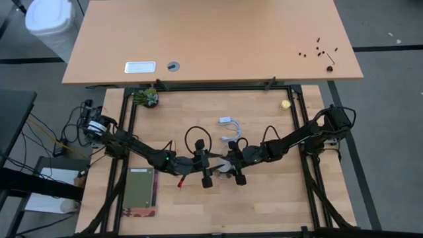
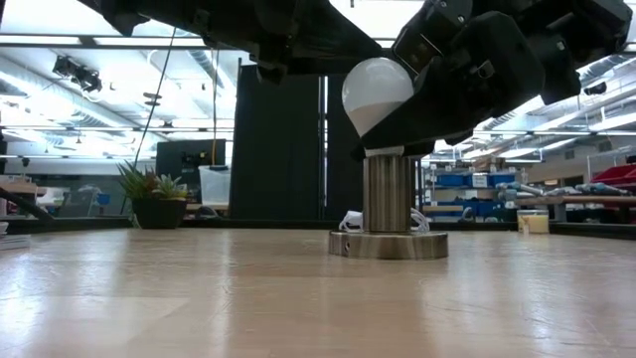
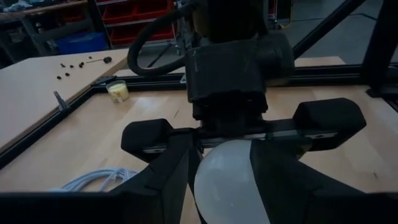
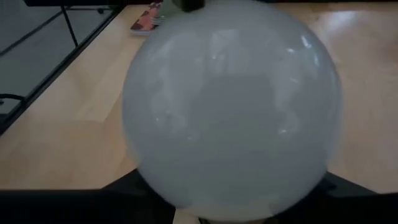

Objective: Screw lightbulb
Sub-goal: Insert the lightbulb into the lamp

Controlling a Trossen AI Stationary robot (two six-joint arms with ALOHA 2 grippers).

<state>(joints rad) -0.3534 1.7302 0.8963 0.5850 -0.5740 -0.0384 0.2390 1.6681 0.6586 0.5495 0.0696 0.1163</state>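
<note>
The bulb (image 2: 376, 91) is white and frosted, a rounded globe narrowing toward its base. It sits tilted, globe leaning toward 10 o'clock in the low view, its neck at the top of an upright metal socket (image 2: 388, 194). Seen from above it lies near the table's middle, slightly toward 5 o'clock, mostly hidden (image 1: 226, 168).
</note>
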